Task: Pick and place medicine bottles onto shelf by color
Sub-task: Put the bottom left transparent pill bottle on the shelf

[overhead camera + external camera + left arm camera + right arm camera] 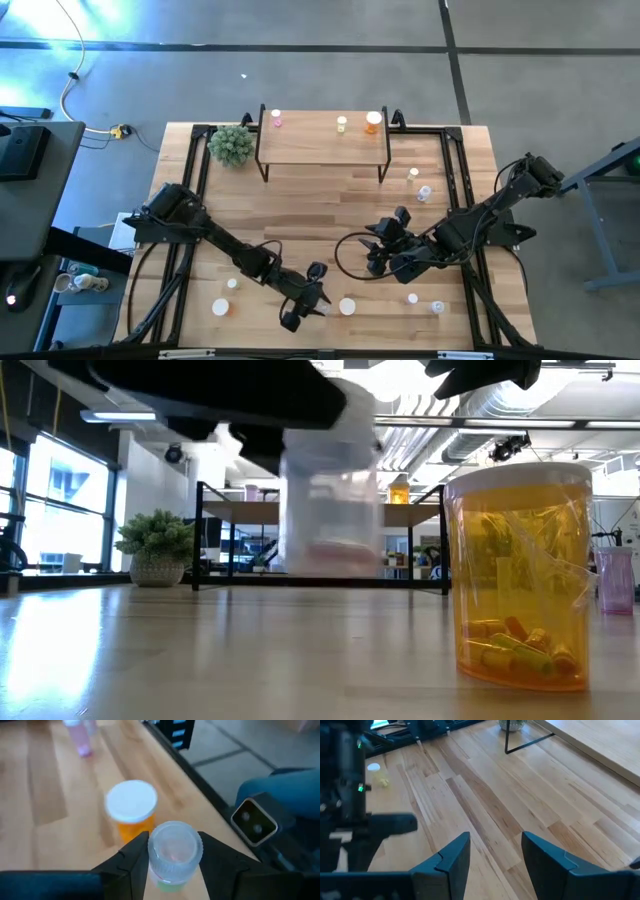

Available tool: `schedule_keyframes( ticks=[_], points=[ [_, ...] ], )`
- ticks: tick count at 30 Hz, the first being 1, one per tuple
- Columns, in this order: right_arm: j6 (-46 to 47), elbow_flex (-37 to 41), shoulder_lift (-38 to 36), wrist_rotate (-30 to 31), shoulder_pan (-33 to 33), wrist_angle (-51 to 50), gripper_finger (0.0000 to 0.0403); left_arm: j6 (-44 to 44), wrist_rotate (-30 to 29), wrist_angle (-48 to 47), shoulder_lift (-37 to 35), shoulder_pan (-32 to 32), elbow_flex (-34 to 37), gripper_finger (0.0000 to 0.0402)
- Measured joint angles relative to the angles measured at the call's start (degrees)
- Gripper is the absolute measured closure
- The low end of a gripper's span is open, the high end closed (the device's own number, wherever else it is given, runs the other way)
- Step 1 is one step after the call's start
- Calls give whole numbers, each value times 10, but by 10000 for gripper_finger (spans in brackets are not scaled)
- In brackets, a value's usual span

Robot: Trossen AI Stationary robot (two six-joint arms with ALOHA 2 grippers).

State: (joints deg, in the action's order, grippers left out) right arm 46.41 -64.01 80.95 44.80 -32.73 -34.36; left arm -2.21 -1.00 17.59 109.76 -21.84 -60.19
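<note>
Medicine bottles are sitting across the worktop (pixel 330 200), three already standing on the shelf (pixel 322 142) at the frame's upper middle. Near the bottom centre, the left pincer (pixel 172 857) is clamping a clear whitish bottle (pixel 174 851) just beside an orange bottle (pixel 132 812). Right of centre, the right pincer (pixel 495 852) is hanging partly open, gripping nothing.

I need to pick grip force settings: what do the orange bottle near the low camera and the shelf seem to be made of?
The orange bottle looks like glossy, see-through amber plastic with a white, probably plastic, cap; capsules show through its wall. The shelf appears to have a light, matte wooden top with visible grain on thin black legs, likely painted metal.
</note>
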Motion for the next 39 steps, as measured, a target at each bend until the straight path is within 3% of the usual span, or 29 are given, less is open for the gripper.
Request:
schedule_keyframes(
  ticks=[9, 22, 30, 39],
  points=[
    [-17, -1, -8, 17, 0, 25, 233, 30, -70, -93, -102, 47, 0, 261],
    [-60, -1, -26, 93, 7, 60, 233, 67, -190, -185, -288, 175, 0, 260],
    [-75, -9, -26, 91, 33, 69, 233, 85, -200, -202, -367, 301, 0, 258],
    [-154, -51, -26, 91, 91, 68, 233, 40, -157, -205, -331, 471, 0, 257]
  ],
)
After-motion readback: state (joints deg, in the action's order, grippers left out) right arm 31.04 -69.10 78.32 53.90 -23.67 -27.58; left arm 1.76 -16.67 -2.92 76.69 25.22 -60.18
